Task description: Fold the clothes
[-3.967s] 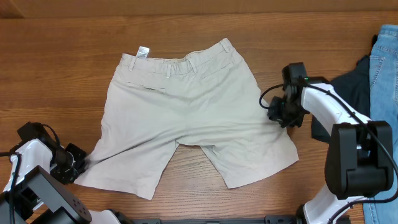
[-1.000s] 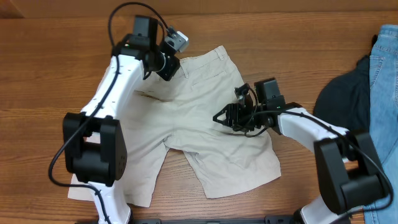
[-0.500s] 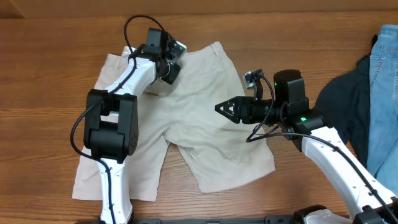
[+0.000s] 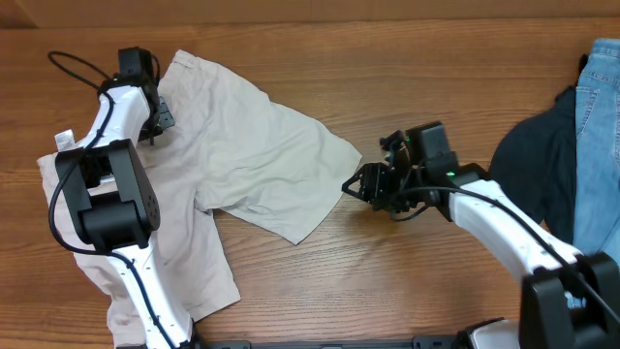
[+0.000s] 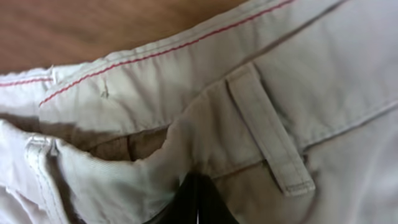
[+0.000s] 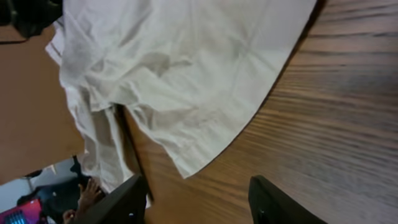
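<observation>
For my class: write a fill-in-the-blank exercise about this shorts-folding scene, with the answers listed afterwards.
The left gripper is shut on the ____ of the shorts.
The right gripper is ____, holding nothing.
The jeans lie nearest the ____ arm.
In the left wrist view, the stitching is ____.
Answers: waistband; open; right; red.

White arms [image 4: 499, 221], black joints [image 4: 102, 194], cables [image 4: 76, 65]

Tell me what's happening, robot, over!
Left hand shut on the waistband of the shorts. Right hand open, empty, beside their edge. Dark garment and jeans far right, not in the way.
</observation>
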